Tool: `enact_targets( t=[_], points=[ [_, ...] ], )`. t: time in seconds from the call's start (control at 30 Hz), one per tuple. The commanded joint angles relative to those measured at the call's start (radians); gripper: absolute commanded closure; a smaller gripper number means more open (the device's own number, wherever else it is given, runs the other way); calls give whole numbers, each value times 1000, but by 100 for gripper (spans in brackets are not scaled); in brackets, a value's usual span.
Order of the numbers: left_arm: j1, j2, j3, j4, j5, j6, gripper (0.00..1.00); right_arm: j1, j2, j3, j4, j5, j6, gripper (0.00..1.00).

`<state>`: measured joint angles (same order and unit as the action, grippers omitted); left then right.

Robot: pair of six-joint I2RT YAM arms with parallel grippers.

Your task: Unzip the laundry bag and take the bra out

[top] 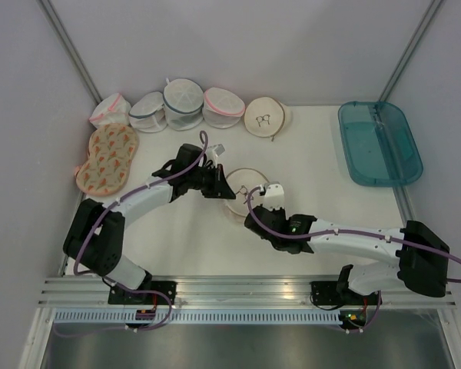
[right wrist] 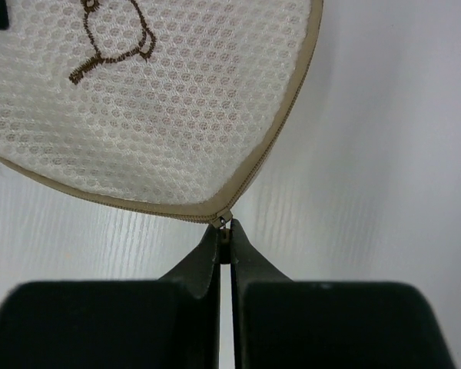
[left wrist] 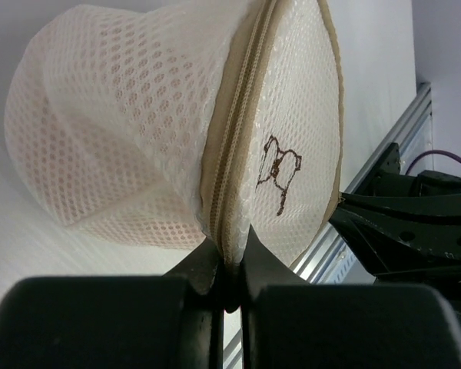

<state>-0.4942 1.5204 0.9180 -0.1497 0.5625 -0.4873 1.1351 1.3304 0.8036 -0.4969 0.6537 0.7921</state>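
Top external view found both my arms reaching to the middle of the white table (top: 323, 165), where the round cream-beige dome-shaped mesh laundry bag (top: 240, 187) lay between my left gripper (top: 221, 184) and my right gripper (top: 255, 194).

Seen from the left wrist, my left jaws were closed together on the bag's edge, pinching the tan zip rim (left wrist: 234, 138) at its lowest visible point. The zip looked closed along the stretch I could see. The small dark bra outline (left wrist: 279, 171) was on the flatter face to the right of the rim, and the domed side (left wrist: 115, 131) bulged off to the left.

From the right wrist, my right jaws were pressed together with the small metal zip pull (right wrist: 223, 221) caught at their tips, at the corner where the tan rim came to a point.

Along the back wall stood a row of white mesh bags (top: 183, 104) with pink or grey trim and a second cream round bag (top: 265, 117). A flat orange-patterned bag (top: 107, 157) lay at the left, and a teal plastic tray (top: 379, 142) at the right, well apart from my grippers.
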Motion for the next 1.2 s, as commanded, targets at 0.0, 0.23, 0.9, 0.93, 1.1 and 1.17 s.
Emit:
enact_targets(
  t=[0.0, 0.23, 0.9, 0.93, 1.1, 1.17],
  points=[
    [37, 41, 67, -74, 62, 156, 98, -6, -46, -29, -115, 55, 6, 100],
    [39, 123, 119, -65, 22, 136, 50, -6, -57, -40, -80, 21, 7, 100],
    [-55, -537, -376, 8, -280, -585, 16, -3, 98, -93, 618, -635, -28, 99],
    [-55, -533, -395, 37, -270, -594, 16, -1, 104, -92, 638, -650, -27, 99],
    [-58, -448, -416, 127, -239, -629, 15, -1, 124, -64, 656, -680, -37, 100],
    [-63, -416, -416, 179, -233, -643, 15, -1, 133, -60, 653, -672, -40, 100]
  ],
)
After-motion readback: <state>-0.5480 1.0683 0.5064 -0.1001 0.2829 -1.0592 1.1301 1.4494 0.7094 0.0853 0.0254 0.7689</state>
